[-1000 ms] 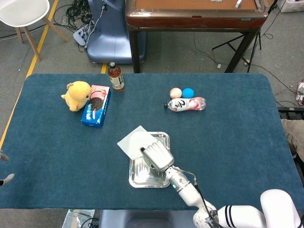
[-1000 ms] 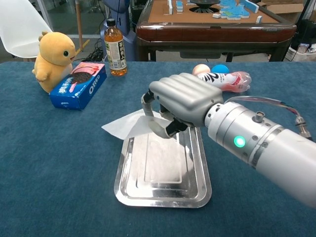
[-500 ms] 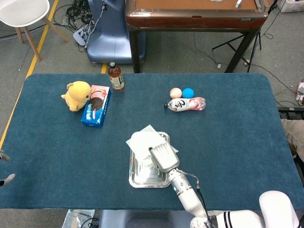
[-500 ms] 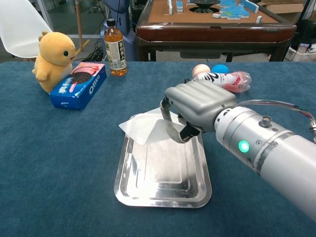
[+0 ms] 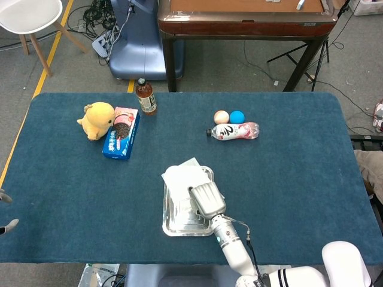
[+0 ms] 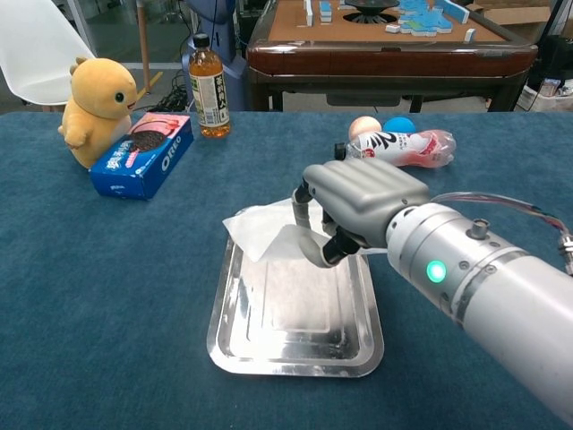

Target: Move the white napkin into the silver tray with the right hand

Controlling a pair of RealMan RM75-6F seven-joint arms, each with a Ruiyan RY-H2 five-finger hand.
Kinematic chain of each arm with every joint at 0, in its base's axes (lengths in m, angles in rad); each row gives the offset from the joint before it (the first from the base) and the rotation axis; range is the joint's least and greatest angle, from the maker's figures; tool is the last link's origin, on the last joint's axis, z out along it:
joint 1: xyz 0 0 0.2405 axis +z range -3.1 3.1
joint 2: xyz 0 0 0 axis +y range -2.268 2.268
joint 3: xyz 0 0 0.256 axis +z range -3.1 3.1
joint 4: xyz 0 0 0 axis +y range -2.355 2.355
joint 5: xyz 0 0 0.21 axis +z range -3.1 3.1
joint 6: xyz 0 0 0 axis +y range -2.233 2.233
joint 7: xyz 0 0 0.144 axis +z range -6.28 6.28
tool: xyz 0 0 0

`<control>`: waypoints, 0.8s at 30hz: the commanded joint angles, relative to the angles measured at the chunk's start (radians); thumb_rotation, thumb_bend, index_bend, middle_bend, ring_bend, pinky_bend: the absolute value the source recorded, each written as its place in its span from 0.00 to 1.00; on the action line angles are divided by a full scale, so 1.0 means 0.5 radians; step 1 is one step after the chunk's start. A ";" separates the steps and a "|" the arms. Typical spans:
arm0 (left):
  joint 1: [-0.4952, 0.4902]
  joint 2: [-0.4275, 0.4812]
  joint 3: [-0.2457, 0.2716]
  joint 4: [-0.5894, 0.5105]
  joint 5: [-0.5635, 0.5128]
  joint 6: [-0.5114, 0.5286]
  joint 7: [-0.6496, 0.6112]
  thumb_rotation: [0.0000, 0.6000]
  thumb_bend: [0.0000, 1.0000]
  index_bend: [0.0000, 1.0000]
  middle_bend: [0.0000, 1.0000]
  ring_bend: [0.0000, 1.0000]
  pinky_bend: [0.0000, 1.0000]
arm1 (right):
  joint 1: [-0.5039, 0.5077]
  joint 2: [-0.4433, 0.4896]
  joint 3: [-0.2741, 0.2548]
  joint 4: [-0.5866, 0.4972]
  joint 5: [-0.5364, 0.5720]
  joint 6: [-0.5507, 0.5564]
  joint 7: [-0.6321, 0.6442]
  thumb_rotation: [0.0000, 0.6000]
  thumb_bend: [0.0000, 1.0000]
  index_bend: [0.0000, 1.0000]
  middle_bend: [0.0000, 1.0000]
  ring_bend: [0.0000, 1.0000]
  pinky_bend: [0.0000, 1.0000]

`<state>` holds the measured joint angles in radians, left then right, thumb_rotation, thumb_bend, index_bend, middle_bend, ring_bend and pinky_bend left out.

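The right hand point(image 6: 358, 202) hangs over the far end of the silver tray point(image 6: 295, 345), its fingers point(image 6: 309, 237) curled down and pinching the white napkin point(image 6: 260, 228) against the thumb. The napkin is lifted and crumpled; it spreads out to the left of the fingers, over the tray's far left corner, with one edge past the rim.

The chest view shows the grip from the front: curled fingers, the fold of napkin caught between them, and the bare tray floor below and nearer the camera than the fingers. The head view looks straight down, so the back of the right hand point(image 5: 206, 200) hides the grip there. It shows instead that the napkin point(image 5: 182, 175) lies beyond the fingers, covering the far end of the tray point(image 5: 173, 224), with its far corner overhanging the blue table point(image 5: 287, 173).

Far off to the left of the fingers stand a yellow plush point(image 6: 97, 94), a cookie box point(image 6: 143, 152) and a tea bottle point(image 6: 209, 85). Beyond the fingers to the right lie a plastic bottle point(image 6: 403, 145) and two balls point(image 5: 230, 116).

Only the head view catches the left hand point(image 5: 5, 210), a sliver at the left edge of the frame; how its fingers are set cannot be told.
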<state>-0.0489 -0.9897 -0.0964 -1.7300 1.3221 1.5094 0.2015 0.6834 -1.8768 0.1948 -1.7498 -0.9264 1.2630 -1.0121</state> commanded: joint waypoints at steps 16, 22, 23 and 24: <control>0.006 0.015 0.002 -0.017 0.005 0.007 -0.007 1.00 0.04 0.46 0.32 0.22 0.41 | 0.019 -0.074 0.019 -0.067 0.289 -0.012 0.116 1.00 0.51 0.63 1.00 1.00 1.00; 0.005 0.014 0.005 -0.019 0.007 0.004 -0.002 1.00 0.04 0.46 0.32 0.22 0.41 | 0.033 -0.081 0.012 -0.083 0.335 -0.028 0.164 1.00 0.51 0.63 1.00 1.00 1.00; 0.005 0.015 0.005 -0.019 0.006 0.004 -0.002 1.00 0.04 0.46 0.32 0.22 0.41 | 0.034 -0.084 0.010 -0.085 0.336 -0.029 0.179 1.00 0.51 0.63 1.00 1.00 1.00; 0.005 0.015 0.005 -0.020 0.007 0.004 -0.002 1.00 0.04 0.46 0.32 0.22 0.41 | 0.035 -0.086 0.009 -0.088 0.339 -0.030 0.189 1.00 0.51 0.63 1.00 1.00 1.00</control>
<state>-0.0464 -0.9824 -0.0940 -1.7398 1.3254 1.5111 0.2005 0.6998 -1.9182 0.2006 -1.7921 -0.7585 1.2489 -0.9229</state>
